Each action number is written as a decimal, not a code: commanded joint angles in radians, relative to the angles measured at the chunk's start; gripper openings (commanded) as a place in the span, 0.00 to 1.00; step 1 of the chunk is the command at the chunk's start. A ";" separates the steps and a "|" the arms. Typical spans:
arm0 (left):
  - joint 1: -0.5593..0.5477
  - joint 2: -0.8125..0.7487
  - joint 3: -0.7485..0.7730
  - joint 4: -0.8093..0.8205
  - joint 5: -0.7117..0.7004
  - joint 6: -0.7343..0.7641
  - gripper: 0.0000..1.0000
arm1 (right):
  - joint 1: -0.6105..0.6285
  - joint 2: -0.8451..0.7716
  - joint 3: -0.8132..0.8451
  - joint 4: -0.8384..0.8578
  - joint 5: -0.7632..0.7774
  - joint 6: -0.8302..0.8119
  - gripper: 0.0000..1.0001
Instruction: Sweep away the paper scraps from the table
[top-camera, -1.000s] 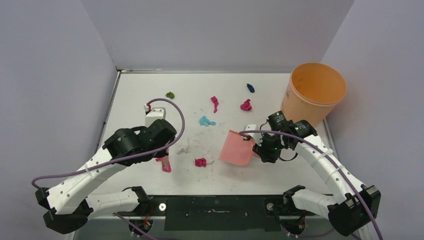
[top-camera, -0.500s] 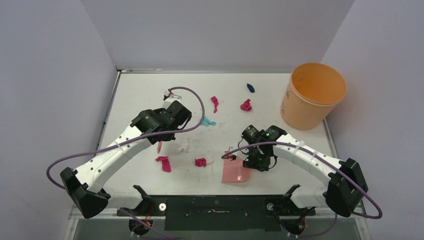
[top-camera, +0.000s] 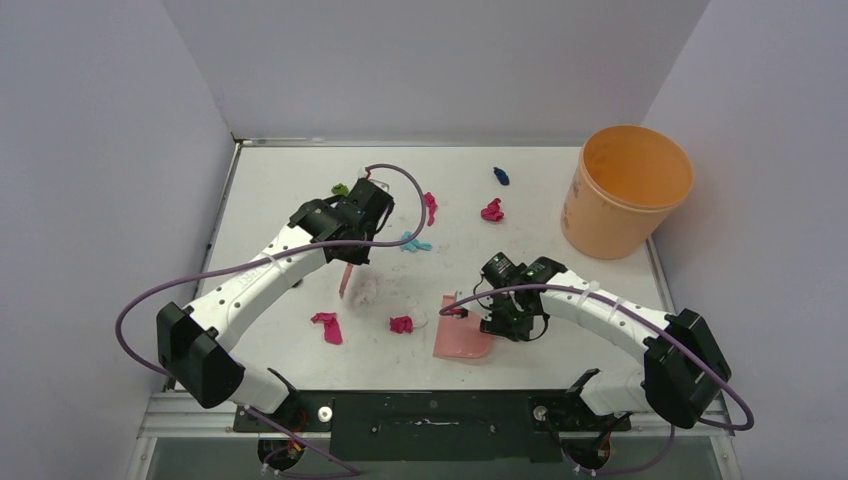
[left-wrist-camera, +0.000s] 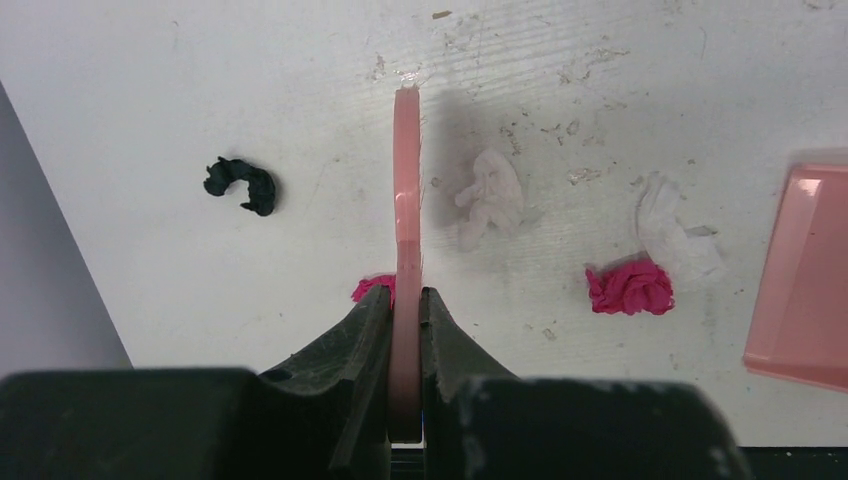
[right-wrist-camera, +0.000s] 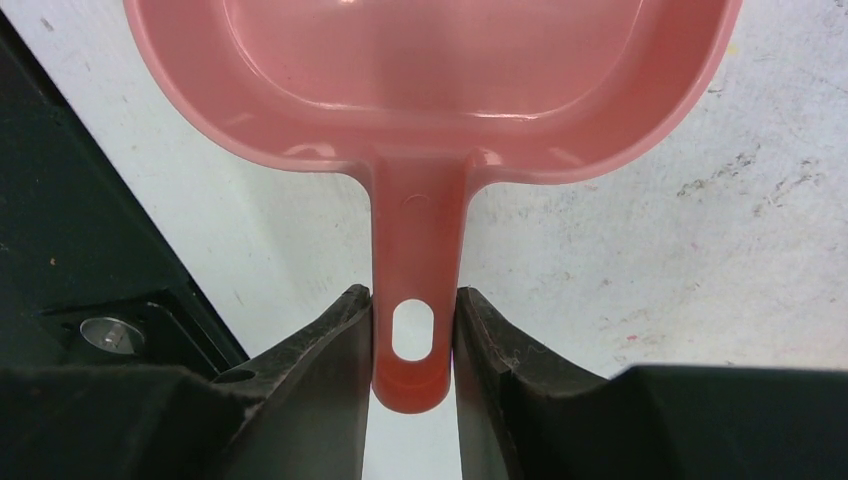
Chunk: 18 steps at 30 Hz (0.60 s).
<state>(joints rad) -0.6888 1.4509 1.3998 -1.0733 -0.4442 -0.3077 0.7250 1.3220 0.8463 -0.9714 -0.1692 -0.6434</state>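
My left gripper (top-camera: 352, 258) is shut on the pink hand brush (top-camera: 345, 281), seen edge-on in the left wrist view (left-wrist-camera: 405, 200) between my fingers (left-wrist-camera: 405, 312). A white scrap (left-wrist-camera: 490, 195) lies just right of the brush. A magenta scrap (top-camera: 401, 324) and a white one (left-wrist-camera: 675, 235) lie between the brush and the pink dustpan (top-camera: 462, 338). Another magenta scrap (top-camera: 325, 327) lies near the brush. My right gripper (top-camera: 498, 318) is shut on the dustpan's handle (right-wrist-camera: 412, 300); the pan lies flat on the table (top-camera: 280, 200). Cyan (top-camera: 412, 242), magenta (top-camera: 430, 206), magenta (top-camera: 492, 210), dark blue (top-camera: 501, 176) and green (top-camera: 340, 189) scraps lie farther back.
An orange bucket (top-camera: 628, 190) stands at the back right of the table. A dark scrap (left-wrist-camera: 242, 185) shows left of the brush in the left wrist view; it peeks out beside my arm from above. Grey walls close in the left, back and right sides.
My left arm has reached farther back and to the right with the brush. My right arm has brought the dustpan down, flat near the front edge.
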 joint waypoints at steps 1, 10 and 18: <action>0.026 -0.012 0.038 0.081 0.084 0.045 0.00 | -0.040 -0.044 -0.028 0.092 -0.059 -0.045 0.30; 0.038 -0.039 -0.015 0.102 0.135 0.056 0.00 | -0.194 -0.288 -0.220 0.228 -0.152 -0.231 0.71; 0.049 -0.032 -0.012 0.087 0.132 0.065 0.00 | -0.205 -0.270 -0.246 0.251 -0.181 -0.236 0.65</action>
<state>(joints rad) -0.6468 1.4467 1.3727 -1.0195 -0.3180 -0.2573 0.5301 1.0302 0.5995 -0.7807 -0.3050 -0.8570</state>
